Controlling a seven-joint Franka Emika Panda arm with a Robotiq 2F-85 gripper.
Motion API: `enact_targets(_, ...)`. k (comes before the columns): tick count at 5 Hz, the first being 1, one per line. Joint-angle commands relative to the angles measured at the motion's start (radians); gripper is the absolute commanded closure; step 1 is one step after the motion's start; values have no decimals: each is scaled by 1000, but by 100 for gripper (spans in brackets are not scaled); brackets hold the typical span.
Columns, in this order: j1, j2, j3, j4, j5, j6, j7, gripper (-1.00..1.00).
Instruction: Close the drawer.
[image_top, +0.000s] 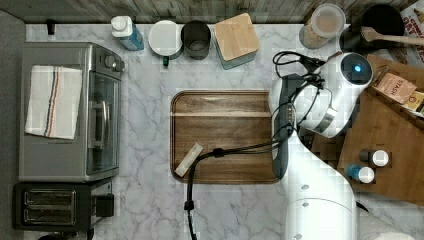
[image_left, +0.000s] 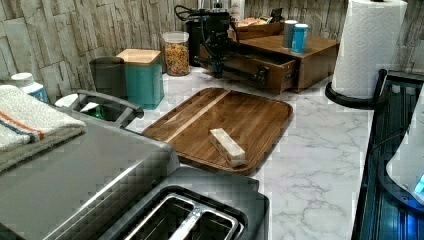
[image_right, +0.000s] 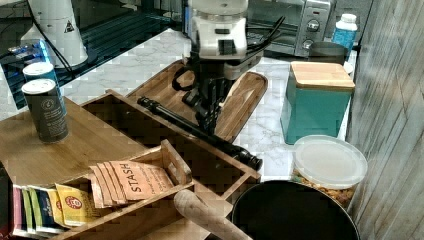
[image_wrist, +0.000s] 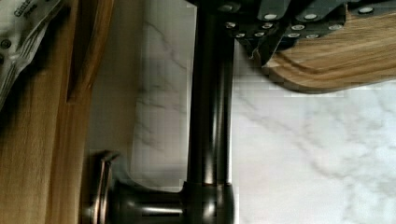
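The drawer (image_right: 165, 135) stands pulled out, mid-frame in the right view, and the hand (image_right: 210, 117) sits at its dark bar handle (image_right: 200, 131); I cannot tell how its fingers stand. An off-centre push could skew the drawer and jam it.

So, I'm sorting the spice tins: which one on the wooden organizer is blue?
The blue tin, standing nearer the paper towel roll than the grey tin in the left view.

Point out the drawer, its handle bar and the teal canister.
drawer (image_right: 150, 132): right view, dark inside of the open box.
handle bar (image_right: 190, 127): right view, middle of the dark rod.
teal canister (image_right: 315, 112): right view, front teal wall.
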Motion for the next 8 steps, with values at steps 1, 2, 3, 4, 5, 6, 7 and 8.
enact_targets(1, -146, 34, -178, 291, -122, -28, -28, 100)
enact_targets(2, -145, 49, -215, 259, -120, 48, 27, 100)
enact_targets(3, -86, 13, -280, 247, -197, 19, 120, 100)
enact_targets(4, -30, -49, -306, 165, -236, 25, 204, 100)
enact_targets(5, -32, -49, -303, 165, -238, 25, 205, 100)
enact_targets(6, -16, -47, -323, 165, -225, 26, 198, 100)
enact_targets(7, -12, -46, -329, 165, -221, 26, 195, 100)
enact_targets(8, -11, -45, -330, 165, -221, 27, 195, 100)
